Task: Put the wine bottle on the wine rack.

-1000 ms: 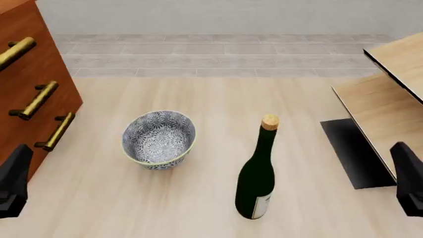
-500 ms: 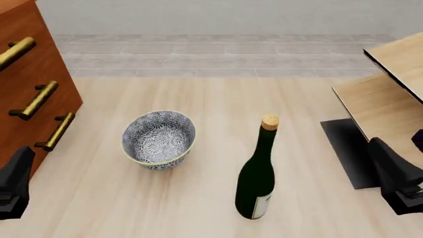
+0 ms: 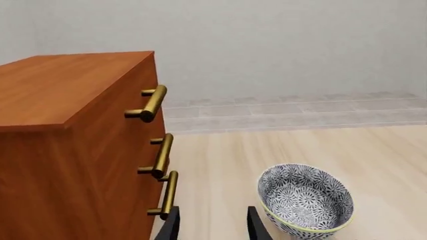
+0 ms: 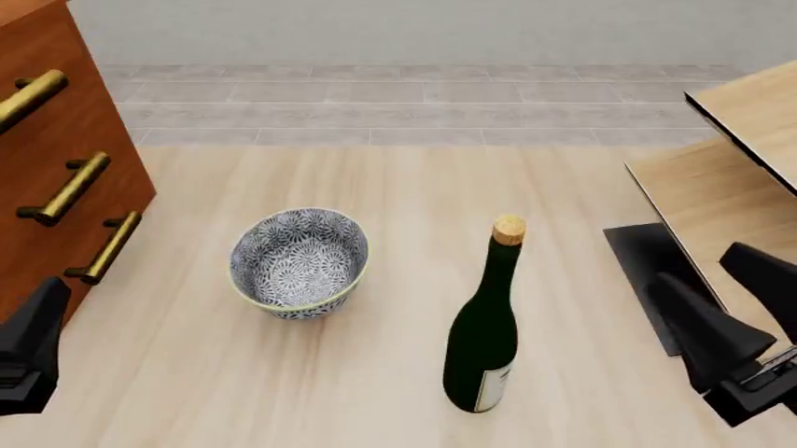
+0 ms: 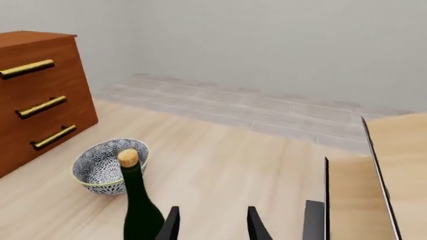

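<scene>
The dark green wine bottle (image 4: 482,347) stands upright on the table near the front, tan cork on top. It also shows in the right wrist view (image 5: 138,212), beside the fingers. The light wooden wine rack (image 4: 729,191) with slanted boards and a black base stands at the right edge; it shows in the right wrist view too (image 5: 393,170). My right gripper (image 4: 693,265) is open and empty, in front of the rack and right of the bottle, apart from it. My left gripper (image 4: 37,317) is open and empty at the front left, by the cabinet.
A blue-patterned bowl (image 4: 299,260) sits left of the bottle, open side tilted toward me. A reddish-brown cabinet (image 4: 56,177) with brass handles stands at the left edge. Both show in the left wrist view: bowl (image 3: 305,197), cabinet (image 3: 73,140).
My right gripper has moved left and up, away from the front right corner toward the bottle, so both fingers now show. The left gripper, bottle and bowl have not moved.
</scene>
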`<action>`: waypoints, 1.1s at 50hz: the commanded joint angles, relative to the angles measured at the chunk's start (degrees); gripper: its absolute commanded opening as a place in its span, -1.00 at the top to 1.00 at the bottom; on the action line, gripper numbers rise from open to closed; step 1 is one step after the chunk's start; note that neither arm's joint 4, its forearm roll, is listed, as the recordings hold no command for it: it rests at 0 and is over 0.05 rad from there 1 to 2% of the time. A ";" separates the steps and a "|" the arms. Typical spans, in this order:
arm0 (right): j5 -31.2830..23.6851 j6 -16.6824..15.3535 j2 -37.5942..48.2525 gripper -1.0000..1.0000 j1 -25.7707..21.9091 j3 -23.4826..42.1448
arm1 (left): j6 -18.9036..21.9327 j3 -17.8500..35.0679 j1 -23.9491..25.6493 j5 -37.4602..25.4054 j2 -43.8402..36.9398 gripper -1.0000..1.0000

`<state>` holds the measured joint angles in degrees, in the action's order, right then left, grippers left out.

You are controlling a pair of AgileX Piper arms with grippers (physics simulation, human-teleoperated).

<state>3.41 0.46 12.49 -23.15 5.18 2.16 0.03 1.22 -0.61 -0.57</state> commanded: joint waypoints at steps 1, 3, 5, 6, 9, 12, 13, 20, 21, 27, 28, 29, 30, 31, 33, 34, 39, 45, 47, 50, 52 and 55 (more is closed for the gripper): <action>2.87 0.23 3.72 -1.00 -4.84 0.40 | 0.31 0.00 -0.06 0.29 -0.19 -1.00; 3.93 0.17 4.79 -1.00 -5.37 0.32 | 0.38 0.00 -0.17 0.21 -0.13 -1.00; 4.86 0.21 5.68 -1.00 -6.32 0.31 | 0.28 0.00 -0.14 0.09 -0.01 -1.00; 4.76 0.31 5.62 -1.00 -6.40 0.35 | 0.22 0.00 -0.11 0.00 0.01 -1.00; 5.78 0.27 6.70 -1.00 -7.64 0.38 | 0.16 -0.01 -0.23 -0.01 -0.03 -1.00; 6.57 0.50 7.53 -1.00 -7.95 0.28 | 0.28 -0.01 -0.22 0.04 -0.07 -1.00; 7.59 0.57 8.45 -1.00 -8.72 0.04 | 0.14 -0.01 -0.39 0.13 -0.04 -1.00; 13.42 0.72 14.06 -1.00 -11.00 -0.17 | 0.19 -0.02 -0.41 -0.24 0.14 -1.00; 14.09 0.82 14.72 -1.00 -11.24 -0.14 | 0.24 -0.02 -0.43 -0.29 0.19 -1.00; 17.96 1.02 18.11 -1.00 -12.07 -0.48 | 0.15 -0.02 -0.65 -0.62 0.30 -1.00; 19.10 1.02 19.12 -1.00 -12.49 -0.72 | 0.26 -0.02 -0.71 -0.66 0.31 -1.00; 19.20 1.02 19.21 -1.00 -12.49 -0.74 | 0.26 -0.02 -0.71 -0.66 0.31 -1.00; 18.98 1.13 18.97 -1.00 -12.67 -0.71 | 0.21 -0.02 -0.74 -0.71 0.32 -1.00; 18.80 1.25 18.77 -1.00 -12.75 -0.71 | 0.18 -0.02 -0.76 -0.70 0.33 -1.00; 19.22 1.13 19.27 -1.00 -13.12 -0.77 | 0.16 -0.02 -0.82 -0.78 0.35 -1.00; 19.64 1.07 19.72 -1.00 -13.21 -0.74 | 0.15 -0.02 -0.76 -0.84 0.34 -1.00; 20.77 1.34 21.09 -1.00 -13.45 -0.36 | -0.05 -0.02 -0.79 -0.83 0.30 -1.00; 22.49 1.21 23.24 -1.00 -14.17 0.05 | -0.31 -0.02 -1.04 -1.06 0.37 -1.00; 23.22 1.07 24.15 -1.00 -14.58 0.26 | -0.27 -0.02 -1.06 -1.11 0.41 -1.00; 23.92 1.05 25.11 -1.00 -15.09 0.50 | -0.32 -0.02 -1.22 -1.10 0.44 -1.00; 24.53 0.87 26.03 -1.00 -15.50 0.66 | -0.41 -0.02 -1.23 -1.15 0.45 -1.00; 25.41 0.73 27.24 -1.00 -15.94 0.73 | -0.36 -0.02 -1.19 -1.33 0.47 -1.00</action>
<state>25.91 1.46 36.01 -37.58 5.41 1.91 0.01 0.18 -1.64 -0.18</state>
